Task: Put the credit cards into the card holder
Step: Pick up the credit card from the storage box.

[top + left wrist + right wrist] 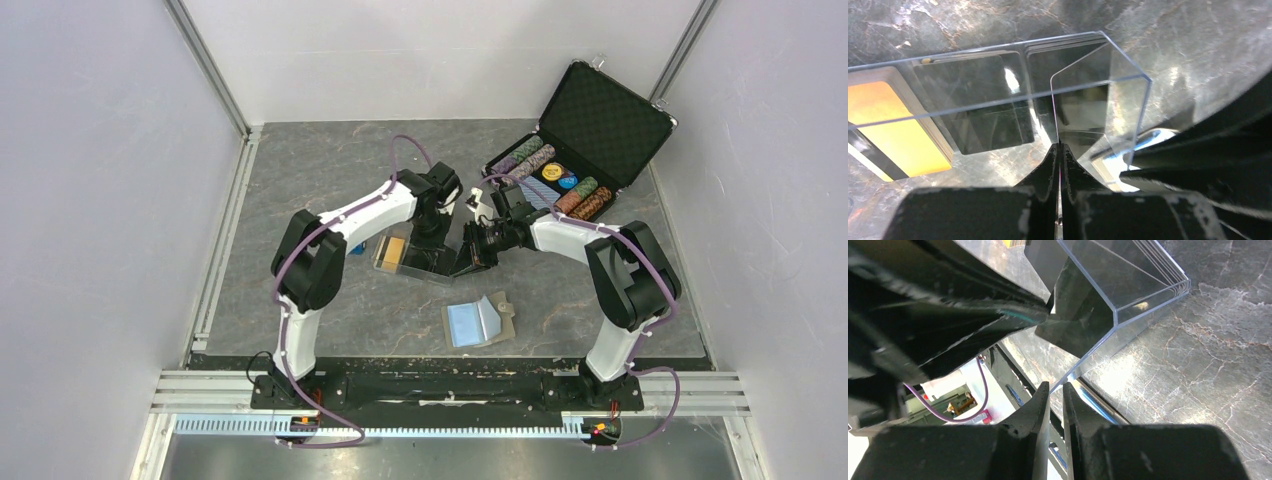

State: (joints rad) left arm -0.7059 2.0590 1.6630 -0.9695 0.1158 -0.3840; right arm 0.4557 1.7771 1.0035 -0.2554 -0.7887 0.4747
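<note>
progress early, by the look of it: none of the credit cards (pixel 400 252) in the card holder (pixel 480 320) yet. one black card (pixel 1075 315) tipped up at the end of the clear tray (pixel 998 101) nearer the right claw (pixel 1055 387), clenched by one edge between the fingers of the left claw (pixel 1059 150), close against the tray's end wall. orange card (pixel 898 125) flat at the tray's opposite end, other black cards (pixel 978 110) flat in the middle. left to do, judging from this: lifting the pinched card clear of the tray, carrying it to the holder, then the same for the rest. card holder lying open on the tabletop (pixel 330 170), pale blue inside up, well apart from the tray on the side nearer the arm bases, nothing visibly tucked in. right claw low at the tray's corner, just outside that end, fingers nearly together; gripping the tray wall or merely beside it, cannot tell.
</note>
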